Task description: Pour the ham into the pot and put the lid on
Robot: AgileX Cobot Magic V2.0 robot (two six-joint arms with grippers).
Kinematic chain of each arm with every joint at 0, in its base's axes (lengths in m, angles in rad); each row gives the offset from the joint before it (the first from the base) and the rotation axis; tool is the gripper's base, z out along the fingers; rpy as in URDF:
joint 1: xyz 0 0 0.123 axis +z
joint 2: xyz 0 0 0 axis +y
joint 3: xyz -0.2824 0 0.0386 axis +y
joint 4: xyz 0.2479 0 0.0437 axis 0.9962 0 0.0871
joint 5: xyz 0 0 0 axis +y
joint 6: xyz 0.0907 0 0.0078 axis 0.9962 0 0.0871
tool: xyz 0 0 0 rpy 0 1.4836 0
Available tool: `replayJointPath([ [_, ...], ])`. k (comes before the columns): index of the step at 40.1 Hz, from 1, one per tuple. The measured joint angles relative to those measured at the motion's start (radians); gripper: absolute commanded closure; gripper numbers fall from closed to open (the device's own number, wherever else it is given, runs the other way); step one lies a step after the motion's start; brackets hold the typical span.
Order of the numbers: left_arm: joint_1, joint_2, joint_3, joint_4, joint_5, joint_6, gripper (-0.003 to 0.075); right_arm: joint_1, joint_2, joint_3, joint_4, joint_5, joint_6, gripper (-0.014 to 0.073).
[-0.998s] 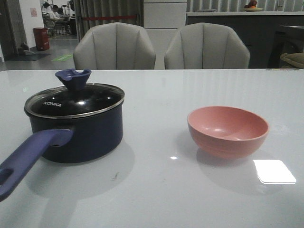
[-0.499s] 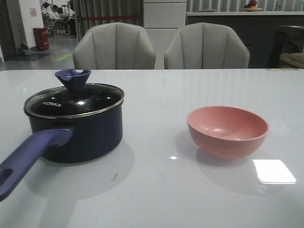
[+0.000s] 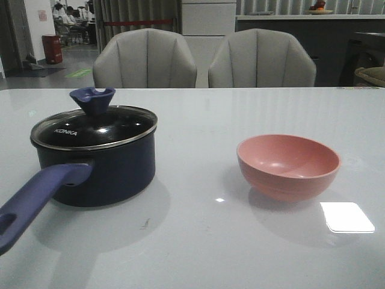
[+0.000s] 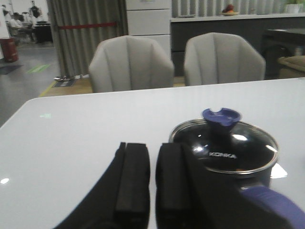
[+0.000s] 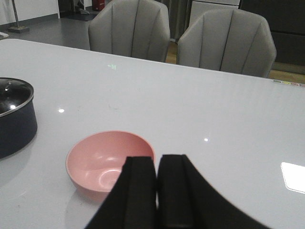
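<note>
A: The left pincer is seen closed on nothing, held well above the tabletop, short of the dark navy round pot; the right pincer is likewise closed and empty, just short of the pink bowl.

B: The round glass lid is seated on the pot on the tabletop. It is judged rigid, breakable and slick; the blue notched knob is where it should be taken. No ham can be seen.

1 pot, 1 lid, 1 pink bowl, 2 chairs.
</note>
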Motion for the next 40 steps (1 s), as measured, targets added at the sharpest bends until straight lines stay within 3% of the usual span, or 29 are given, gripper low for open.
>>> replayJointPath([
  [10,0.145,-0.011,0.093,-0.004,-0.011,0.000,0.0587,0.000,0.000,0.000,0.000,0.000,0.000,0.0425],
  [15,0.149,-0.011,0.095,-0.004,-0.053,0.000,0.0587,0.000,0.000,0.000,0.000,0.000,0.000,0.0425],
  [40,0.149,-0.011,0.095,-0.004,-0.010,0.000,0.0587,0.000,0.000,0.000,0.000,0.000,0.000,0.0425],
])
